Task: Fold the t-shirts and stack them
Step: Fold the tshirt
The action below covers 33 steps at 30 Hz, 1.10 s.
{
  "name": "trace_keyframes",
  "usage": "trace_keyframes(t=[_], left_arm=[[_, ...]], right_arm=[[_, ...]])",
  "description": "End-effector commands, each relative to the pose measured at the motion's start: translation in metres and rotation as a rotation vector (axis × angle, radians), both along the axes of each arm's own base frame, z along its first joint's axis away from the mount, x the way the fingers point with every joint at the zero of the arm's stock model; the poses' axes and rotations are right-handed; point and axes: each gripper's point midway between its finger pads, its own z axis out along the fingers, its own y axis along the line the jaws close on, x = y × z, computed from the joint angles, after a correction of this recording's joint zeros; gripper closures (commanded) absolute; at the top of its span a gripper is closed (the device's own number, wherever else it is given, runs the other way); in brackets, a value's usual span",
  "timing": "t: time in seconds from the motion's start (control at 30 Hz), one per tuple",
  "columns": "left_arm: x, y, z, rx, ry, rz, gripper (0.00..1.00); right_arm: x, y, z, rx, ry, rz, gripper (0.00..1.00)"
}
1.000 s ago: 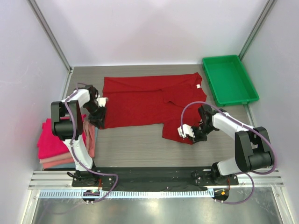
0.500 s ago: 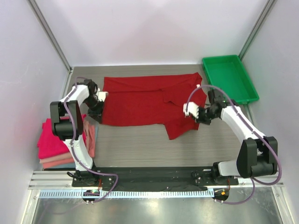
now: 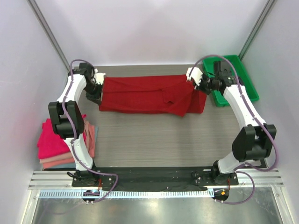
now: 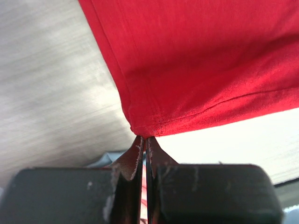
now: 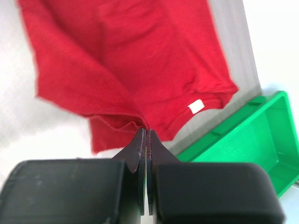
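Nearest, at the grey bench's left edge, sits a pile of folded pink and salmon cloth t-shirts. Farther back, the large crimson cloth t-shirt is doubled lengthwise, its edge pinched tight by the left tool and right tool. Probably mid-fold: next, lay it flat and release.

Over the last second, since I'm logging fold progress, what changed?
The left pincer and right pincer, both shut on the crimson t-shirt, carried its near hem toward the far edge, folding it into a narrower band. The pink shirt stack and green tray stayed put.
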Motion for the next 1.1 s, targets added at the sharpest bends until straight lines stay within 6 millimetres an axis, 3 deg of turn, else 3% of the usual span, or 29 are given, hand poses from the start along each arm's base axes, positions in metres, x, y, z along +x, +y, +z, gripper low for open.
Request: trace_keyframes(t=[0.0, 0.03, 0.07, 0.37, 0.4, 0.47, 0.5, 0.57, 0.67, 0.7, 0.77, 0.8, 0.83, 0.87, 0.9, 0.93, 0.97, 1.0, 1.03, 1.07], left_arm=[[0.020, 0.001, 0.007, 0.010, -0.047, -0.018, 1.00], [0.029, 0.002, 0.006, 0.012, -0.056, -0.018, 1.00], [0.034, 0.002, 0.008, 0.013, -0.067, -0.018, 1.00], [0.082, 0.014, 0.004, 0.054, -0.128, -0.002, 1.00], [0.092, 0.017, 0.003, 0.060, -0.140, 0.002, 1.00], [0.101, 0.017, 0.002, 0.063, -0.150, 0.006, 1.00], [0.109, 0.019, 0.000, 0.069, -0.157, 0.011, 1.00], [0.117, 0.020, -0.003, 0.070, -0.164, 0.015, 1.00], [0.136, 0.021, -0.008, 0.078, -0.195, 0.036, 1.00], [0.144, 0.025, -0.008, 0.096, -0.214, 0.043, 0.96], [0.156, 0.028, -0.017, 0.134, -0.228, 0.050, 0.72], [0.162, 0.033, -0.018, 0.181, -0.240, 0.079, 0.58], [0.168, 0.033, -0.009, 0.190, -0.272, 0.096, 0.56], [0.170, 0.034, 0.001, 0.191, -0.298, 0.116, 0.55], [0.173, 0.031, 0.012, 0.180, -0.328, 0.138, 0.54], [0.172, 0.030, 0.041, 0.177, -0.384, 0.147, 0.53], [0.168, 0.028, 0.045, 0.174, -0.387, 0.146, 0.53], [0.167, 0.025, 0.052, 0.165, -0.406, 0.143, 0.53], [0.164, 0.014, 0.058, 0.118, -0.414, 0.113, 0.53], [0.158, 0.009, 0.057, 0.103, -0.404, 0.092, 0.53]], right_arm=[[0.038, -0.001, 0.035, 0.074, -0.080, -0.078, 0.99], [0.046, -0.001, 0.027, 0.075, -0.061, -0.086, 0.99], [0.054, 0.000, 0.037, 0.079, -0.084, -0.090, 0.99], [0.119, -0.006, 0.041, 0.133, -0.132, -0.196, 0.99], [0.128, -0.006, 0.028, 0.136, -0.113, -0.208, 0.99], [0.145, -0.006, 0.035, 0.162, -0.141, -0.235, 0.99], [0.154, -0.005, 0.020, 0.167, -0.116, -0.244, 0.99], [0.169, -0.004, 0.022, 0.173, -0.133, -0.251, 0.99], [0.190, 0.000, 0.004, 0.177, -0.121, -0.265, 0.99], [0.198, 0.000, 0.002, 0.181, -0.129, -0.271, 0.99], [0.220, 0.000, -0.011, 0.173, -0.140, -0.317, 0.93], [0.230, -0.001, -0.012, 0.192, -0.147, -0.365, 0.73], [0.245, 0.000, 0.005, 0.219, -0.192, -0.405, 0.64], [0.251, -0.008, 0.019, 0.240, -0.225, -0.468, 0.61], [0.252, -0.005, 0.038, 0.290, -0.257, -0.483, 0.59], [0.247, -0.001, 0.039, 0.293, -0.251, -0.467, 0.58], [0.236, 0.003, 0.066, 0.315, -0.284, -0.437, 0.56], [0.229, 0.006, 0.068, 0.328, -0.271, -0.428, 0.55], [0.219, 0.010, 0.053, 0.348, -0.211, -0.434, 0.54], [0.208, 0.013, 0.056, 0.356, -0.193, -0.414, 0.53]])
